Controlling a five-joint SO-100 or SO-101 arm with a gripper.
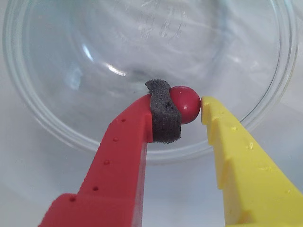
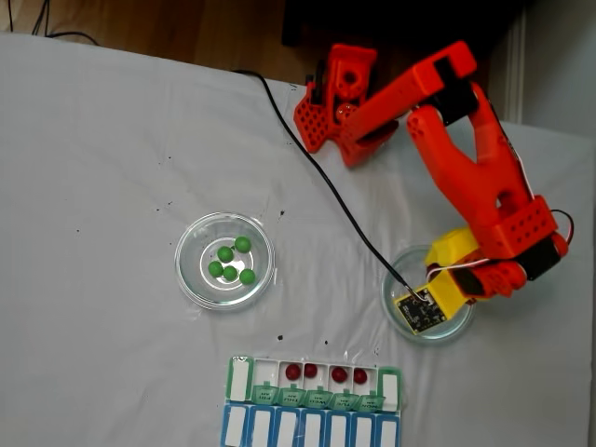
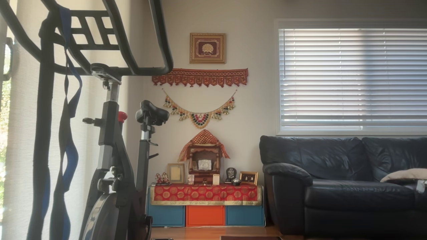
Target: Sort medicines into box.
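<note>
Over the right-hand glass dish point(image 2: 402, 300), the gripper point(image 1: 189, 106) pinches a dark red ball point(image 1: 184, 104), and the box point(image 2: 317, 384) waits down-left of it in the fixed view.

The wrist view rides right behind the claw point(image 1: 191, 108) and looks down, very close, into a glass dish point(image 1: 265, 113). The fixed view looks straight down at the whole bench point(image 2: 112, 168) from high up and shows that same dish point(image 2: 406, 328). The other view faces across a living room toward a sofa point(image 3: 343, 183).
</note>
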